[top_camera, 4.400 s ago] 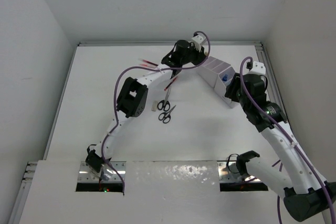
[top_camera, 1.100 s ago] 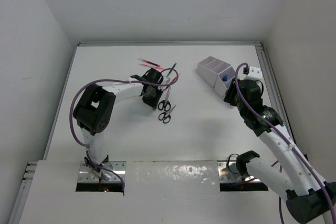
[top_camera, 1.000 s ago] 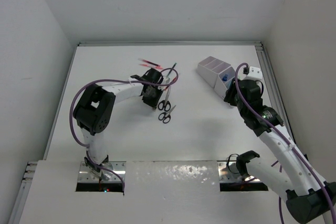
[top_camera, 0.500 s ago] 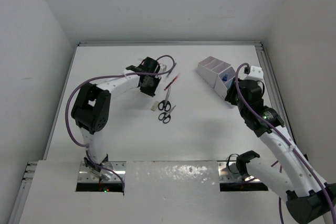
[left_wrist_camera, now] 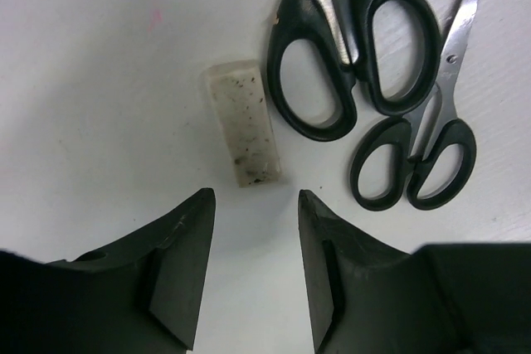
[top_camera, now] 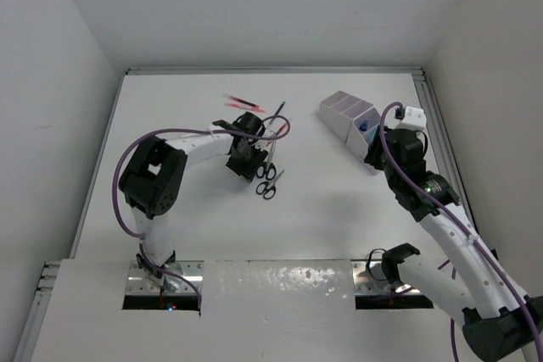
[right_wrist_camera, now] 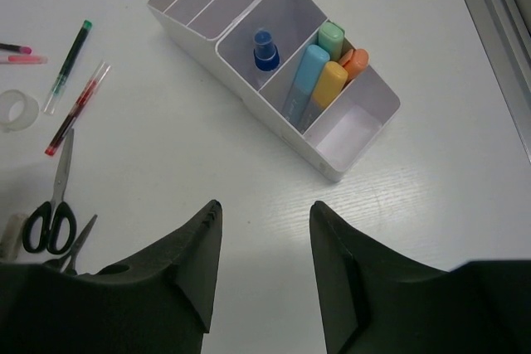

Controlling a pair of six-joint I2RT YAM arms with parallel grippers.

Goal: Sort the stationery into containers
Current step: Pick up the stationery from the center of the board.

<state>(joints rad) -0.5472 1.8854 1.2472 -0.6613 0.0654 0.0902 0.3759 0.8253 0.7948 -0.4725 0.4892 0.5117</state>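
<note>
Black fingers of my left gripper (left_wrist_camera: 253,275) stand spread with nothing between them. The speckled beige eraser (left_wrist_camera: 242,133) lies on the table (left_wrist_camera: 99,80) just beyond their tips. To its right lie the large scissors (left_wrist_camera: 348,47) and the small scissors (left_wrist_camera: 413,165), side by side. My right gripper (right_wrist_camera: 265,279) is likewise spread and empty, near the white organiser (right_wrist_camera: 278,118), whose compartments hold a blue-capped bottle (right_wrist_camera: 265,50) and four pastel capsules (right_wrist_camera: 304,80).
</note>
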